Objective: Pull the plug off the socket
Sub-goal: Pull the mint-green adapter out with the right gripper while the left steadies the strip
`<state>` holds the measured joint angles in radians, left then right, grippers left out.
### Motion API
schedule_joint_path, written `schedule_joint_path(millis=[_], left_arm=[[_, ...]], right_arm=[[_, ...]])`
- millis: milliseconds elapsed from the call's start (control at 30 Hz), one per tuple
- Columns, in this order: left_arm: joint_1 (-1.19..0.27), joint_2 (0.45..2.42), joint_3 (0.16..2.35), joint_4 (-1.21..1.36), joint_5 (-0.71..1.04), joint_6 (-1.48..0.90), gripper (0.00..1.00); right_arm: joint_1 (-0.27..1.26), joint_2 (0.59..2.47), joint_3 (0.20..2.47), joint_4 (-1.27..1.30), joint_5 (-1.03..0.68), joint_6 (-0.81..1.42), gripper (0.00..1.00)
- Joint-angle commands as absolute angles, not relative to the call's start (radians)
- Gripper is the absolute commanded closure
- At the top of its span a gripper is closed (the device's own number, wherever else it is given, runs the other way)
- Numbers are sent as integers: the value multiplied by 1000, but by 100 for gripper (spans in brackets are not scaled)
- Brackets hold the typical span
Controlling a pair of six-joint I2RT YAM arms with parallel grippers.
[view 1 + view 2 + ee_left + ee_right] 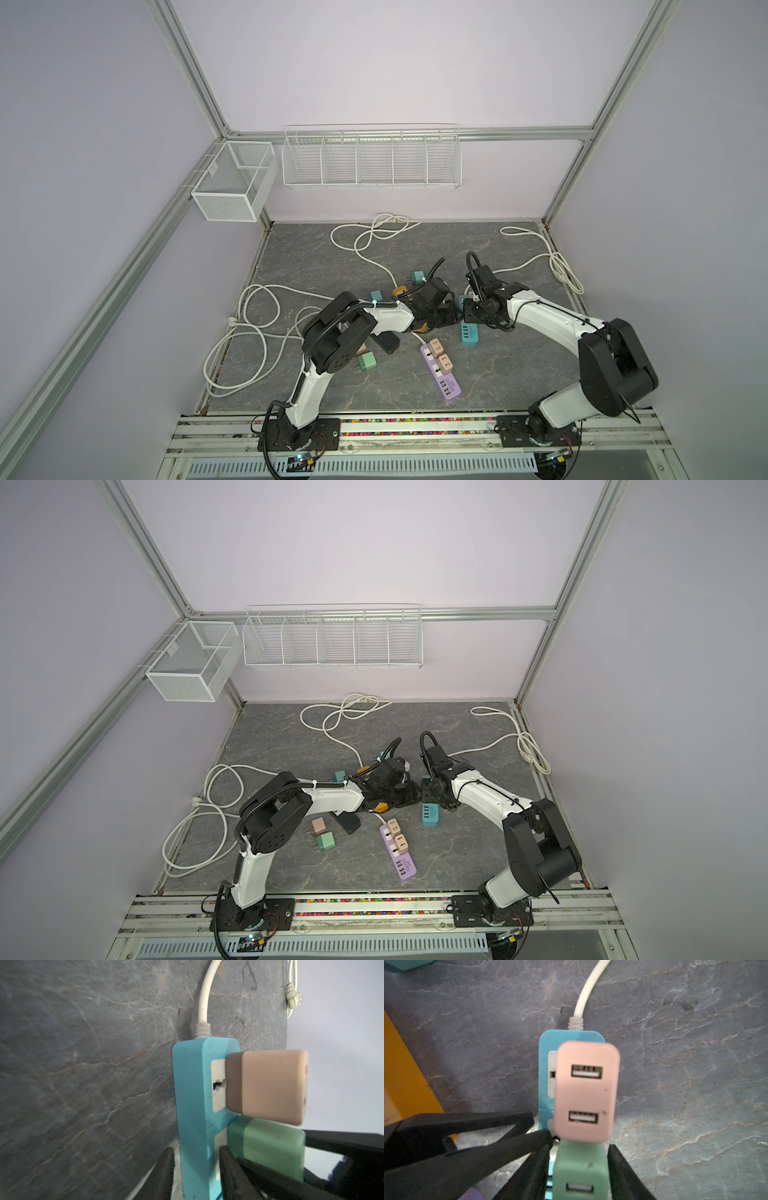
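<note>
A blue socket strip lies on the dark stone table between the two arms. Two plugs sit in it, a pink plug near the cable end and a green plug beside it. My left gripper straddles the strip's body; one finger rests against its face and a sliver of table shows at the other. My right gripper has a finger on each side of the green plug, with narrow gaps showing. In both top views the grippers' tips are hidden.
A purple strip carrying two pink plugs lies in front. A black strip, an orange strip and loose plugs lie by the left arm. White cables loop left and at the back. Wire baskets hang on the wall.
</note>
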<state>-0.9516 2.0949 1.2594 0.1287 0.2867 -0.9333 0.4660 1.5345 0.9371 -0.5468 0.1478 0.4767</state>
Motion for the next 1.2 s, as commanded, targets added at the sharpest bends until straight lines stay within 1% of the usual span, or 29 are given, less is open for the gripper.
schedule_joint_path(millis=[0, 500, 633, 800, 933, 1067, 1167], left_arm=[[-962, 2122, 1256, 123, 274, -933, 64], [-965, 2134, 1261, 54, 229, -929, 68], [-966, 2133, 1268, 36, 223, -925, 69], [-972, 2143, 1285, 22, 217, -926, 70], [-973, 2146, 1288, 10, 211, -922, 71], [-973, 2146, 1296, -8, 205, -911, 71], [-975, 2148, 1310, -24, 207, -900, 72]], right_arm=[[461, 1548, 950, -532, 138, 462, 53], [453, 1539, 948, -550, 139, 434, 68], [449, 1528, 950, -556, 141, 437, 69], [467, 1556, 956, -520, 69, 460, 73], [471, 1567, 970, -534, 83, 458, 75], [458, 1541, 964, -560, 136, 442, 75], [435, 1521, 947, -554, 108, 439, 76]])
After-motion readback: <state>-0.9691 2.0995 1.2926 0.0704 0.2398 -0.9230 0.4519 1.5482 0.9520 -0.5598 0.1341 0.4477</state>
